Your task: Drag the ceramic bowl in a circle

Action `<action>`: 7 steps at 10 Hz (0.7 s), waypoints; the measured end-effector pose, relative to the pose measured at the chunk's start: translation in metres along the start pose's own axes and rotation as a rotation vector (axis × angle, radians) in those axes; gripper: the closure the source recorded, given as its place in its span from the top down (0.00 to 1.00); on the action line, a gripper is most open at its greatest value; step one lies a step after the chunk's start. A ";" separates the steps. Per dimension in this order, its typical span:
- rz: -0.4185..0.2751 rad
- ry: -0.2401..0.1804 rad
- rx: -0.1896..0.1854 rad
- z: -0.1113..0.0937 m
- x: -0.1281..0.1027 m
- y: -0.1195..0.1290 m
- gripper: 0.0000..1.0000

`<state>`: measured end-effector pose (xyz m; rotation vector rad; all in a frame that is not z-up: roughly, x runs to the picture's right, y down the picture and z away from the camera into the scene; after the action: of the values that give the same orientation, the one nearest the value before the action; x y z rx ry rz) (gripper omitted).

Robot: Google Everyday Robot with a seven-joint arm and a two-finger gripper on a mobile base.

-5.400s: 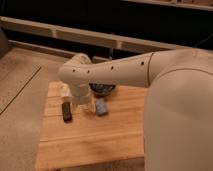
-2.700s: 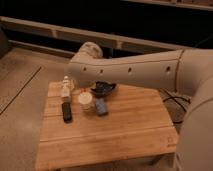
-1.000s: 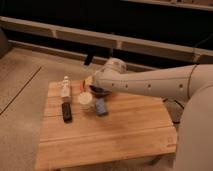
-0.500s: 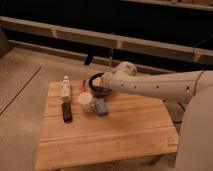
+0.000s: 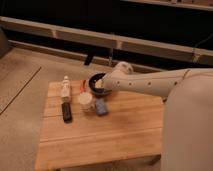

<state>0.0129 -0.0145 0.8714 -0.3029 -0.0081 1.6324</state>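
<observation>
- The white arm (image 5: 150, 85) reaches in from the right and runs leftward across the far part of the bench (image 5: 125, 135). Its wrist end covers the right side of the task's thing.
- The bench is a slatted wooden top. All the small things sit bunched in its far-left part, and the near and right parts carry nothing that a sweep would meet.
- The ceramic bowl (image 5: 93, 81) is dark and round and stands near the bench's far edge, left of the middle. Its left half and a bit of its near wall show past the wrist.
- The pincer (image 5: 101, 84) sits at the bowl, over or just inside its right half, so the bowl lies beneath it and slightly to the left. It stands released, jaws spread wide and not clenched on anything. Whether a tip touches the rim or the inside wall I cannot tell.
- As I judge it, the drag depends on contact with that wall. A push leftward or toward the near edge would carry the bowl into its neighbours, so the circle has more room on the right.
- The white cup (image 5: 86, 101) stands just beside the bowl on its near side, and the small blue block (image 5: 101, 107) is next to the cup.
- The white bottle (image 5: 65, 86) and the black bar (image 5: 66, 112) lie further left, apart from the bowl.
</observation>
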 end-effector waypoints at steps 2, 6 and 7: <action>0.077 0.050 0.046 0.014 0.000 -0.019 0.65; 0.202 0.128 0.082 0.039 0.007 -0.043 0.65; 0.208 0.124 0.052 0.043 0.001 -0.037 0.65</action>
<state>0.0402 -0.0029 0.9201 -0.3738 0.1644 1.8136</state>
